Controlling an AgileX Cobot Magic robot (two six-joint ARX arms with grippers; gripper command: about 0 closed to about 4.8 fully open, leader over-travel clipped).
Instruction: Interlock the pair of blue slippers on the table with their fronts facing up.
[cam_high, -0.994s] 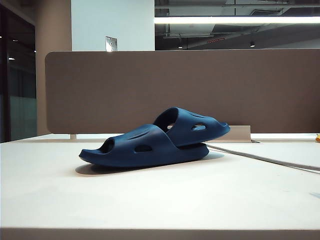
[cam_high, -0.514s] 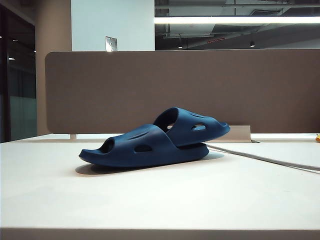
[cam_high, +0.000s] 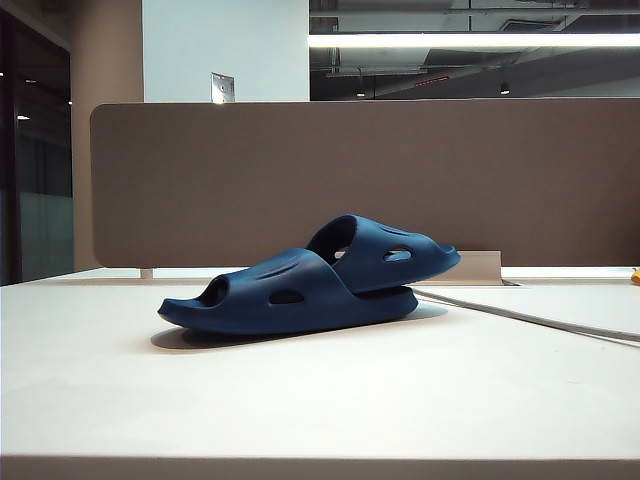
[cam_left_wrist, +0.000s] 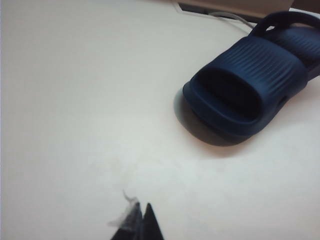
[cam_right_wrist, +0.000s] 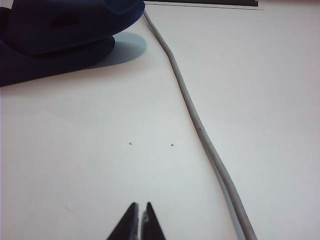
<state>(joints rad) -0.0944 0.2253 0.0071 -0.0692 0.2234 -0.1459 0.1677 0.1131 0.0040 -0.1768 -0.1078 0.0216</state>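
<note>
Nothing has shifted in the exterior view since the earlier frames: the pair of dark navy foam slide slippers (cam_high: 305, 278) lies in the same spot on the large off-white matte desk (cam_high: 320, 400), in front of the brown-grey fabric divider panel (cam_high: 360, 180). Both slippers rest strap-up, the rear one overlapping the heel end of the front one, with the open toe of the front slipper pointing toward the left of that view. A grey cable (cam_high: 530, 320) runs across the desk from just beside the slippers toward the right edge. The left gripper (cam_left_wrist: 140, 222) hangs above bare desk surface near the open toe of the front slipper, its fingertips pressed together and empty. The right gripper (cam_right_wrist: 139, 220) hangs above the desk between the slippers and the cable, likewise closed on nothing.
</note>
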